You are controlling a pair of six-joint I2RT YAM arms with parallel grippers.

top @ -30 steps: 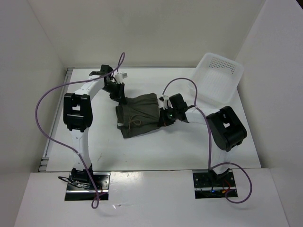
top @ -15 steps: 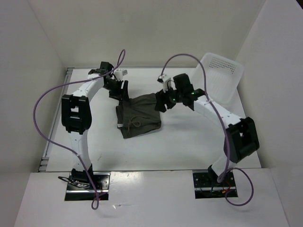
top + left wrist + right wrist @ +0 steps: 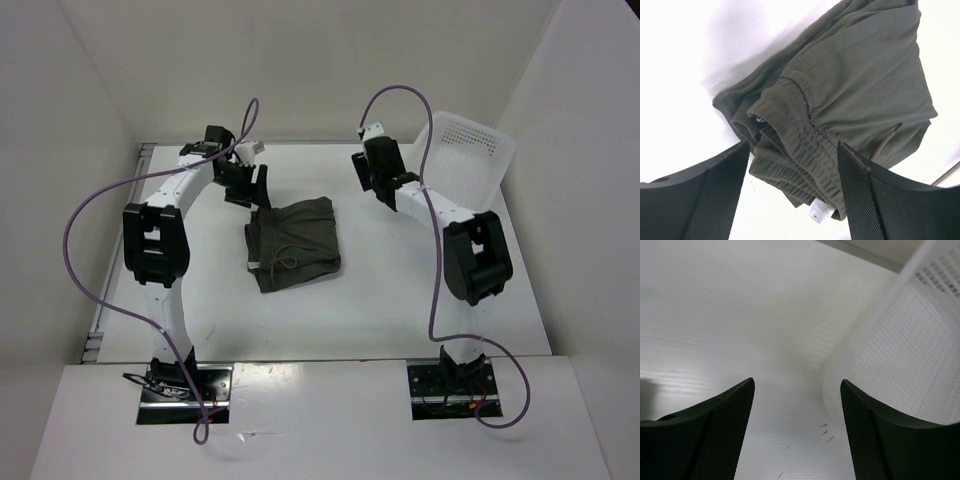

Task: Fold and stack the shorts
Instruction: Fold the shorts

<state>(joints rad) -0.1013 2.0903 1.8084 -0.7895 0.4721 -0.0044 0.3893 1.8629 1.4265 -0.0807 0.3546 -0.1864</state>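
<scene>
Hovering at upper left, jaws spread, empty: left gripper. Centre frame, just below it, folded into a rumpled dark olive square, drawstring showing: shorts. Likely soft, light, floppy; best pinched at the thick gathered waistband. Upper right, beside basket, spread and empty too: right gripper.
</scene>
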